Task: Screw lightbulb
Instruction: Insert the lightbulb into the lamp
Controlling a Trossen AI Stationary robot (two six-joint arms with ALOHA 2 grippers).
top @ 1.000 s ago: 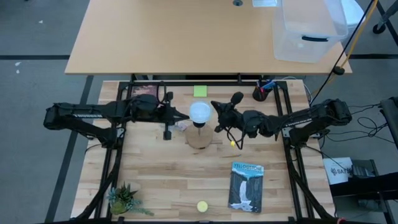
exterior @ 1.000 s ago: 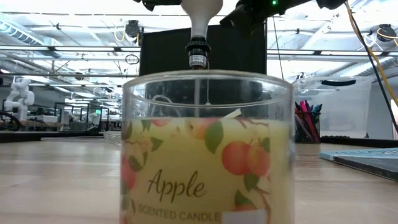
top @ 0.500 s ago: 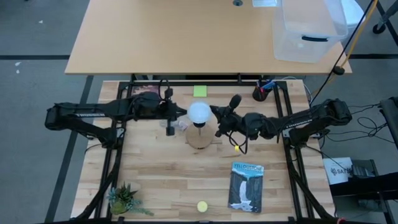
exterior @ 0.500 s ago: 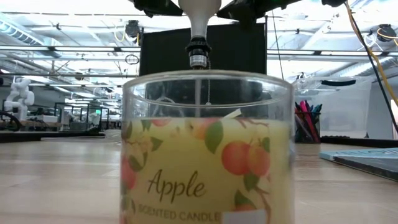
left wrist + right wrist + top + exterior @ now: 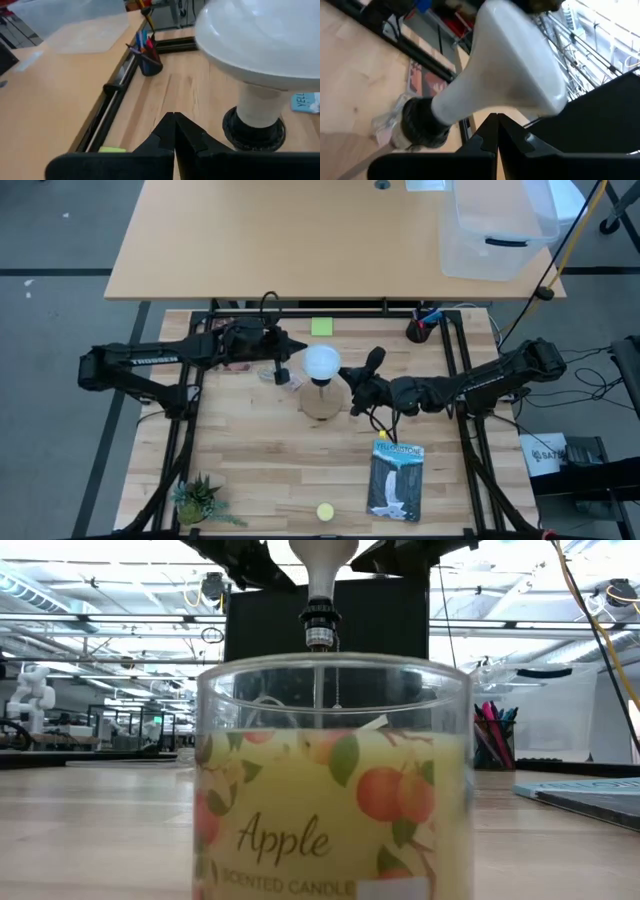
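Note:
The lightbulb [image 5: 322, 362] stands upright, white dome up, with its neck [image 5: 257, 107] in the black socket [image 5: 254, 132] of the round wooden base [image 5: 322, 400] at mid-table. My left gripper [image 5: 174, 117] is shut and sits just off the dome's far-left side [image 5: 300, 346], with bare table showing between it and the bulb. My right gripper [image 5: 496, 119] is shut, close against the bulb's right side [image 5: 350, 387]. In the low view only the neck and screw end [image 5: 318, 625] show above a candle jar. My right gripper's shut fingertips [image 5: 490, 122] lie right by the bulb's flared neck [image 5: 485, 100], coming level from the table's right. No gap shows there, and I cannot tell whether they touch it.
A glass candle jar [image 5: 335, 780] stands near the front edge [image 5: 325, 511] and fills the low view. A book [image 5: 396, 480] lies at the near right, a small plant [image 5: 195, 500] at the near left, a pen cup [image 5: 420, 328] and a green note [image 5: 321, 327] at the far edge.
My left gripper has swung from the bulb's left side toward the table's far edge. My right gripper has swung from the bulb's far right toward the near edge and sunk slightly. Both stay shut. The bulb stays upright on the base.

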